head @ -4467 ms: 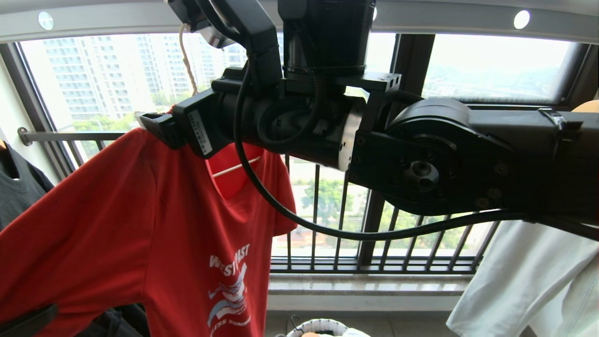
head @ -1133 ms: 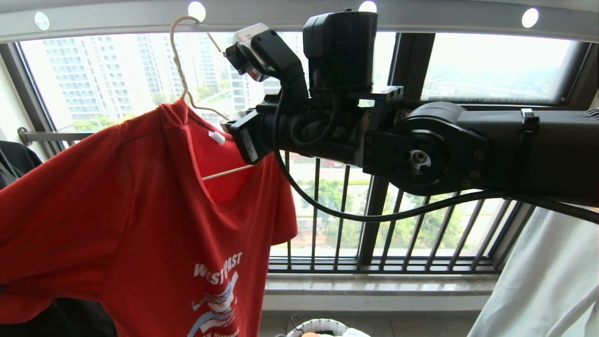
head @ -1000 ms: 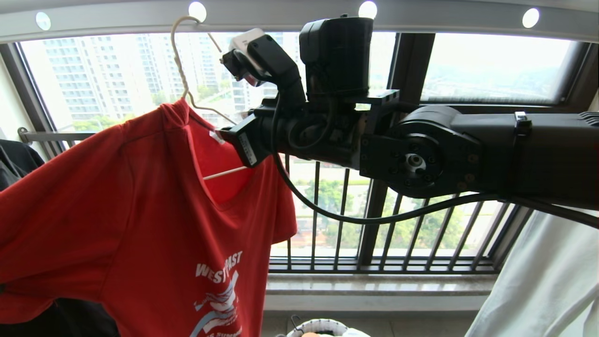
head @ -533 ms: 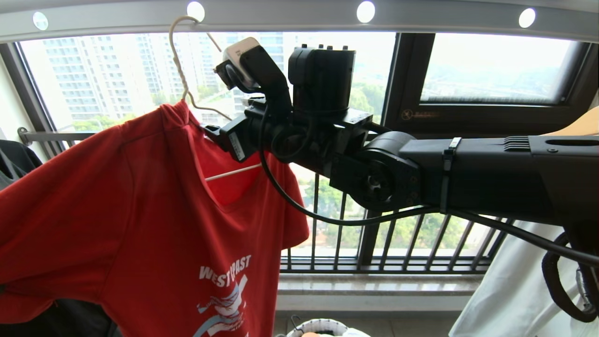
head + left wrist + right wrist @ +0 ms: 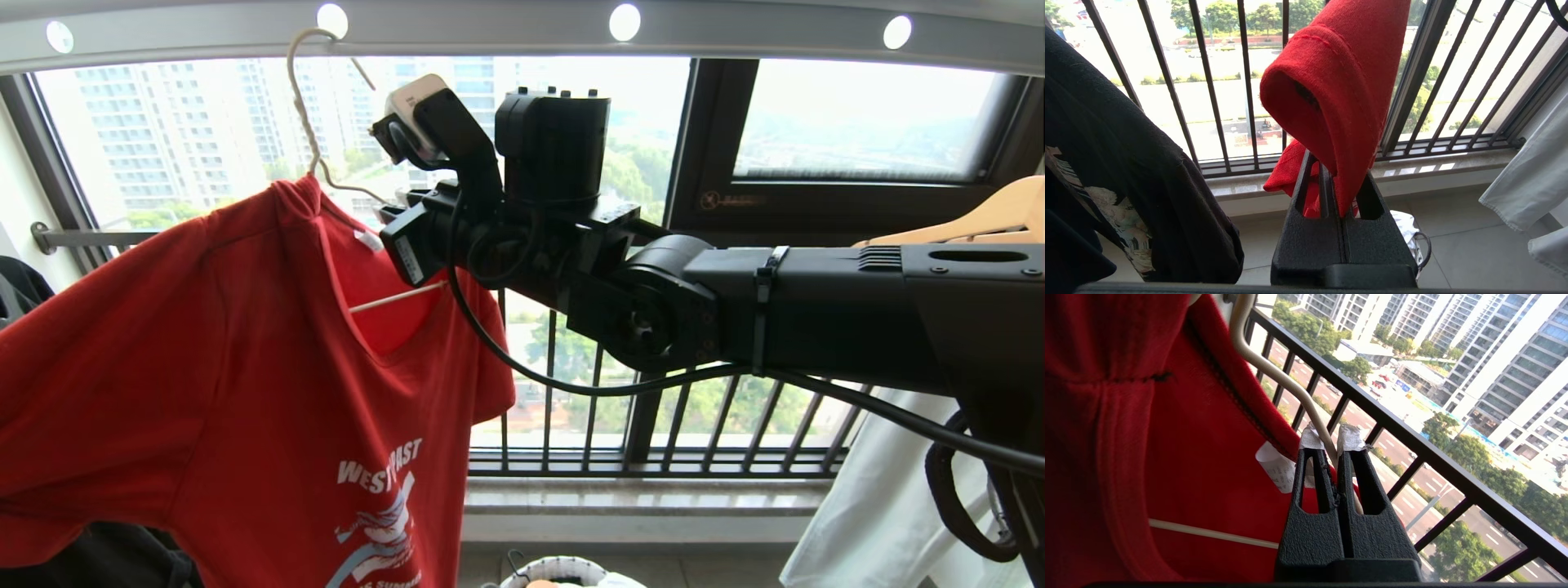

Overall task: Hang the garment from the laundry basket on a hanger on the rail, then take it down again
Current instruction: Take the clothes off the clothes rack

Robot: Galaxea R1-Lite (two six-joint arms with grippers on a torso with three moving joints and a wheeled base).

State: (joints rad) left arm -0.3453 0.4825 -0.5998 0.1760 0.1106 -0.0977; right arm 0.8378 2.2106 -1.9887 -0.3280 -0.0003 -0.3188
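The red garment [image 5: 245,367] hangs on the cream wire hanger [image 5: 304,114], whose hook reaches up to the grey rail [image 5: 490,33] beside a round hole. My right gripper [image 5: 384,222] is at the collar's right side. In the right wrist view the right gripper [image 5: 1331,439] is shut on the hanger [image 5: 1274,371] wire just below the neck, next to the shirt's white label. My left gripper [image 5: 1331,175] is lower down, shut on a fold of the garment [image 5: 1331,73]. The laundry basket [image 5: 559,572] shows at the bottom edge.
A black printed T-shirt [image 5: 1106,163] hangs at the left. A pale garment [image 5: 882,490] on a wooden hanger [image 5: 980,216] hangs at the right, behind my right forearm. The dark barred window railing [image 5: 571,457] and the sill lie straight ahead.
My right arm has moved from the shirt's shoulder to the collar's right side and its forearm now lies level. Its gripper has closed on the hanger wire by the collar. Hanger and shirt swayed slightly left.
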